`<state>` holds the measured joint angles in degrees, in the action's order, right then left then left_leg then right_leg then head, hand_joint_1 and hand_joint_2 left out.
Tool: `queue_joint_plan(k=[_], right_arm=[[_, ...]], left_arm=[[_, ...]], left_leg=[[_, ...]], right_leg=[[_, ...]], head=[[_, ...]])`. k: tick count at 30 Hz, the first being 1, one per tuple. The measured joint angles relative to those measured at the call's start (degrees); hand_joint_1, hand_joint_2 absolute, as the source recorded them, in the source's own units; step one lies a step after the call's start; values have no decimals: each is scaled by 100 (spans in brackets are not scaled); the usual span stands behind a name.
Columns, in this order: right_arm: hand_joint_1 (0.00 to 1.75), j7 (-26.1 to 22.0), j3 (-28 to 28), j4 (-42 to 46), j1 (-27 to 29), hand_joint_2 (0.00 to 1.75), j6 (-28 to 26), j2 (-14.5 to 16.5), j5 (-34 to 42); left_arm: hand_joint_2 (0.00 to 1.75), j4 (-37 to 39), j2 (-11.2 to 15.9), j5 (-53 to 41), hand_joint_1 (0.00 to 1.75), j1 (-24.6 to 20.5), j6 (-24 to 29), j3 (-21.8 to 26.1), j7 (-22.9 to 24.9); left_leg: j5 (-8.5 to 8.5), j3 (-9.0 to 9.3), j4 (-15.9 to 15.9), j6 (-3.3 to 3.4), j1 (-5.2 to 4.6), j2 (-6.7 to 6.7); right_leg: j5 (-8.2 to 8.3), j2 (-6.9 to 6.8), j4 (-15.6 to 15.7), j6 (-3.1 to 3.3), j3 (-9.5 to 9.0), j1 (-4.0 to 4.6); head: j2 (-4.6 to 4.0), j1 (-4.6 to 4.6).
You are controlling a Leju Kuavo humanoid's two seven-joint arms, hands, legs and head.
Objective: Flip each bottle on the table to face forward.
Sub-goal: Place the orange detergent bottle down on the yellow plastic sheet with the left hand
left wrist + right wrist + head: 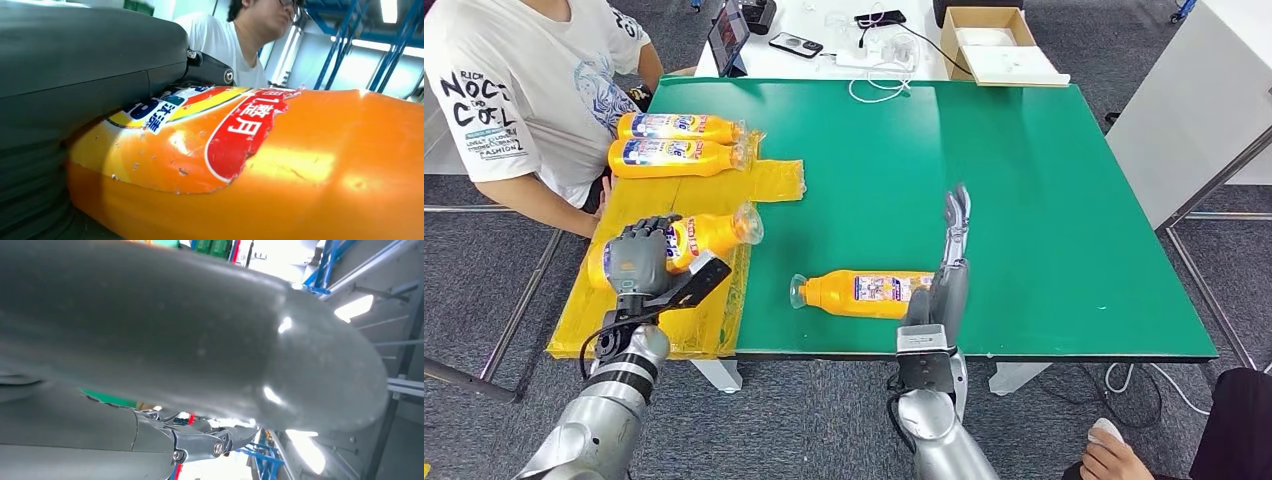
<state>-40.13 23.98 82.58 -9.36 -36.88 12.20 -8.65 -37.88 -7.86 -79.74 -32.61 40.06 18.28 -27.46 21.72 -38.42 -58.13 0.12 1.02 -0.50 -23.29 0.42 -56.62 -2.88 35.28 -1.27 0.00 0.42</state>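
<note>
Left hand (636,258) is clamped over the fat end of an orange bottle (709,235) held on its side in the air above the yellow plastic sheet (686,320), which drapes over the near left corner of the green table (1044,200). Its clear neck points away from the hand, toward the table's middle, and the label faces up. From the left wrist view the bottle's orange body (310,165) and torn red-and-yellow label press right up against the grey hand (75,65). Further back on the same sheet, two more orange bottles lie side by side, the far one (682,127) and the nearer one (680,157), both label-up, necks pointing toward the table's middle. A person in a white printed T-shirt (519,90) sits tight against the table's left edge, just beside those two bottles, forearm resting by the sheet. Over on the bare green, near the front edge, a fourth orange bottle (864,293) lies on its side, neck toward the sheet, label showing. The right hand (952,262) stands at that bottle's base end, fingers straight and extended away from the robot, holding nothing; whether it touches the bottle, I cannot tell. Beyond the table's far edge sits a white desk (824,55) with a tablet (728,36), a phone (795,45), cables and an open cardboard box (999,45). Another person's hand (1114,455) shows off the table's near right corner.
</note>
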Motion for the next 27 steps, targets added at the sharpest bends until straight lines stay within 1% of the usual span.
queue_joint_plan(k=[3,9,13,17,18,19,21,22,23,25,27], right_arm=[[0,0,-2,15,0,0,31,-13,48],[0,0,-3,11,-3,0,183,-14,65],[0,0,-7,-31,-4,0,326,-13,68],[0,0,-9,-90,-6,0,393,-13,67],[0,0,-9,-104,-6,0,403,-13,67],[0,0,-9,-119,-7,0,414,-13,67],[0,0,-11,-155,-8,0,456,-12,60],[0,0,-13,-177,-8,0,484,-10,51],[0,0,-15,-201,-8,0,511,-7,39],[0,0,-20,-256,-10,0,560,0,14],[0,0,-24,-305,-12,0,591,8,-3]], left_arm=[[175,214,97,-340,175,-13,-4,-2,330],[175,784,274,-298,175,-109,-1,-185,663],[175,1195,369,-356,175,-180,-55,-309,739],[175,1437,428,-360,174,-272,-116,-375,740],[175,1482,440,-359,156,-291,-150,-390,741],[175,1523,449,-359,115,-309,-206,-407,746],[175,1590,466,-358,29,-352,-383,-435,770],[175,1617,473,-358,3,-380,-496,-450,786],[175,1640,480,-358,0,-407,-618,-464,802],[175,1685,488,-352,0,-461,-849,-485,823],[87,1720,493,-332,0,-501,-989,-501,833]], left_leg=[[0,0,0,0,0,1],[0,0,0,0,0,-1],[0,0,0,0,0,-1],[0,4,1,0,0,-3],[0,6,1,0,0,-3],[0,8,1,0,0,-3],[0,13,2,-1,0,-5],[0,18,2,-1,0,-7],[0,23,3,-1,0,-9],[0,33,3,-1,0,-10],[0,39,4,-1,0,-11]], right_leg=[[0,0,0,0,1,0],[0,0,0,0,0,0],[0,0,0,0,-1,-1],[0,-1,0,0,-7,0],[0,-1,0,0,-8,0],[0,-1,0,0,-10,0],[-1,-2,0,1,-16,1],[-1,-3,0,2,-21,1],[-2,-4,0,2,-27,1],[-3,-5,0,3,-38,1],[-4,-5,0,4,-44,1]], head=[[0,-1],[0,0],[0,-1],[0,-1],[0,-1],[0,-1],[0,0],[0,-1],[0,-1],[0,-1],[0,0]])
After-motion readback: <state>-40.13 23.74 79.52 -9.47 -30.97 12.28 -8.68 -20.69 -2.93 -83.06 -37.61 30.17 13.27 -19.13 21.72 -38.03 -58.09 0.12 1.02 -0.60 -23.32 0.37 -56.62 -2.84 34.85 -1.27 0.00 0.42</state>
